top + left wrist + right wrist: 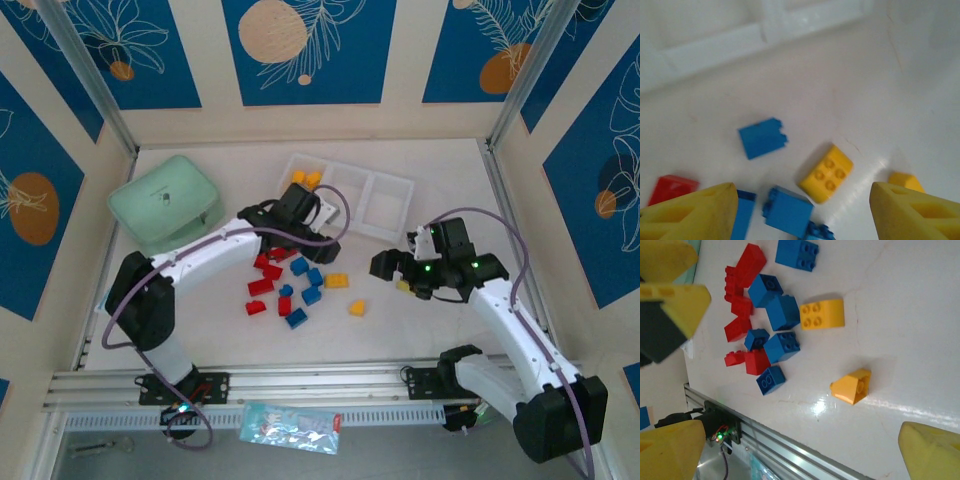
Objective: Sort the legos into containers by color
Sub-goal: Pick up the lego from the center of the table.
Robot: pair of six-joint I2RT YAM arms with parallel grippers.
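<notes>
Red, blue and yellow legos (288, 290) are lying loose on the table (430, 325). Near them, the right gripper (797, 450) and left gripper (801, 200) are hanging wide, empty. Farther off, the tray (400, 185) is holding two yellow bricks (306, 178) in its left compartment; sorting seems to be barely starting.

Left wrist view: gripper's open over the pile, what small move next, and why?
Probably lower the left gripper onto the yellow four-stud brick: it lies loose, studs up, between the open fingertips, and yellow bricks already sit in the tray's end compartment.
</notes>
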